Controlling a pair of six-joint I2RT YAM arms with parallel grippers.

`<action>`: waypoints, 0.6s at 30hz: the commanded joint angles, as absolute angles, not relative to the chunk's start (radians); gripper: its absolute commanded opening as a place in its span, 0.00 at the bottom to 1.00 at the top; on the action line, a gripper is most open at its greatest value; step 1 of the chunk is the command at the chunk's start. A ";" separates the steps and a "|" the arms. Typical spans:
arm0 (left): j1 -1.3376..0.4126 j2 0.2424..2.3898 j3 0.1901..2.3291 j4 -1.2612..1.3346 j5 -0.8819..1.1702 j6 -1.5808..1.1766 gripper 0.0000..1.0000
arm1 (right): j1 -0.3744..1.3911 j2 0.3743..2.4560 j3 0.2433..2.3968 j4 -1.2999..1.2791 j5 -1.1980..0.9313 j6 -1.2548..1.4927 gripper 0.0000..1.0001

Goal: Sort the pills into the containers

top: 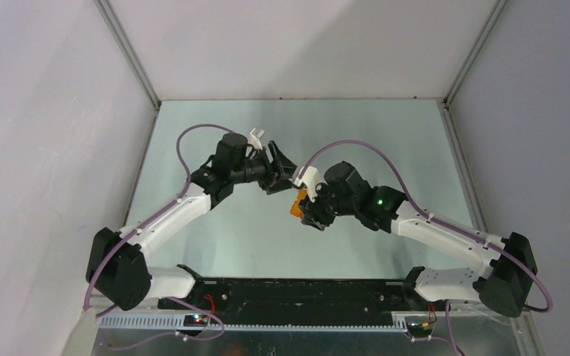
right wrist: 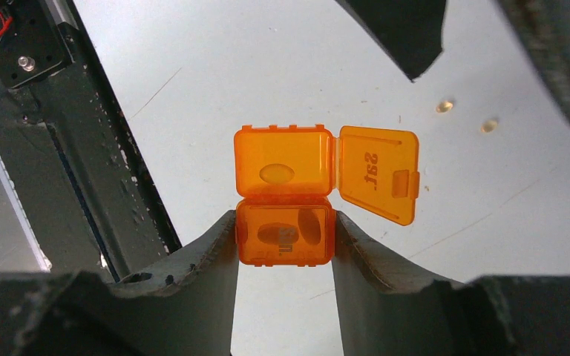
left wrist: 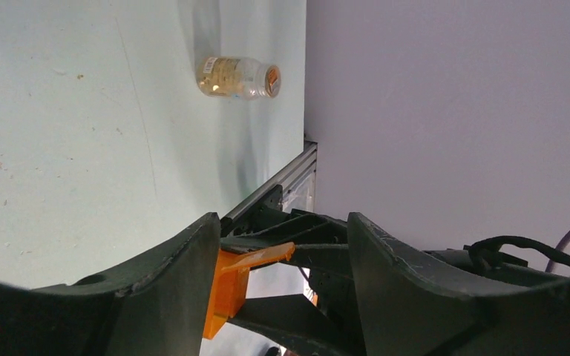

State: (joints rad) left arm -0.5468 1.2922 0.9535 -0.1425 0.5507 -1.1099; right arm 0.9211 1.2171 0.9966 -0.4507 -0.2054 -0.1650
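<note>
On a pale green tabletop [top: 267, 230] walled in grey, the right claw [right wrist: 285, 219] grips one end of the orange pill box [right wrist: 286, 159] mid-table, one flap lid [right wrist: 378, 174] open, pills [right wrist: 276, 173] inside. Just beyond, the left claw [left wrist: 283, 219] hangs spread wide and empty near two loose pills [right wrist: 445, 106]; the clear vial [left wrist: 237, 77] stands upright by a table edge.

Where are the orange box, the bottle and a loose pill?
orange box [right wrist: 309, 156]: right wrist view, open upper compartment.
vial [left wrist: 231, 77]: left wrist view, clear body.
loose pill [right wrist: 444, 106]: right wrist view, its middle.
</note>
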 commanded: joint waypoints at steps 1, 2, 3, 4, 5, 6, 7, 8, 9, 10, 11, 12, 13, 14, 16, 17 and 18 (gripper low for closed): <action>-0.559 1.269 0.947 -0.140 0.494 -1.154 0.68 | 0.930 1.201 0.996 -0.392 -0.241 -0.220 0.31; -0.567 1.272 0.952 -0.151 0.474 -1.145 0.68 | 0.932 1.201 0.997 -0.385 -0.239 -0.221 0.31; -0.571 1.279 0.955 -0.176 0.465 -1.139 0.68 | 0.932 1.201 0.997 -0.382 -0.237 -0.220 0.31; -0.580 1.284 0.964 -0.192 0.443 -1.124 0.68 | 0.933 1.202 0.997 -0.375 -0.232 -0.220 0.31; -0.585 1.290 0.970 -0.232 0.427 -1.114 0.68 | 0.934 1.203 0.997 -0.371 -0.230 -0.219 0.31; -0.595 1.295 0.984 -0.255 0.395 -1.089 0.68 | 0.935 1.204 0.997 -0.367 -0.225 -0.218 0.31; -0.599 1.303 0.993 -0.290 0.380 -1.073 0.67 | 0.936 1.205 0.997 -0.366 -0.223 -0.218 0.31; -0.608 1.306 1.008 -0.304 0.361 -1.045 0.64 | 0.936 1.205 0.997 -0.362 -0.218 -0.217 0.31; -0.612 1.310 1.015 -0.322 0.356 -1.033 0.63 | 0.937 1.207 0.997 -0.361 -0.216 -0.215 0.31; -0.618 1.311 1.028 -0.328 0.349 -1.012 0.62 | 0.937 1.208 0.997 -0.360 -0.211 -0.212 0.31; -0.620 1.313 1.032 -0.342 0.347 -1.003 0.62 | 0.937 1.210 0.997 -0.358 -0.209 -0.210 0.31; -0.623 1.312 1.041 -0.348 0.347 -0.985 0.61 | 0.937 1.210 0.997 -0.359 -0.204 -0.208 0.31; -0.624 1.308 1.043 -0.352 0.352 -0.971 0.61 | 0.936 1.208 0.997 -0.357 -0.202 -0.200 0.31; -0.624 1.304 1.042 -0.352 0.354 -0.965 0.61 | 0.935 1.207 0.997 -0.356 -0.201 -0.195 0.31; -0.624 1.279 1.034 -0.351 0.356 -0.945 0.61 | 0.929 1.202 0.997 -0.355 -0.201 -0.175 0.31; -0.624 1.271 1.029 -0.343 0.359 -0.933 0.61 | 0.921 1.197 0.997 -0.357 -0.206 -0.169 0.31; -0.624 1.257 1.019 -0.327 0.366 -0.928 0.60 | 0.917 1.194 0.997 -0.359 -0.209 -0.162 0.31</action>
State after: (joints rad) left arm -0.6197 1.3121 0.9981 -0.3363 0.3752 -1.0012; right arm 0.9291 1.2171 0.9951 -0.4049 -0.2150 -0.1921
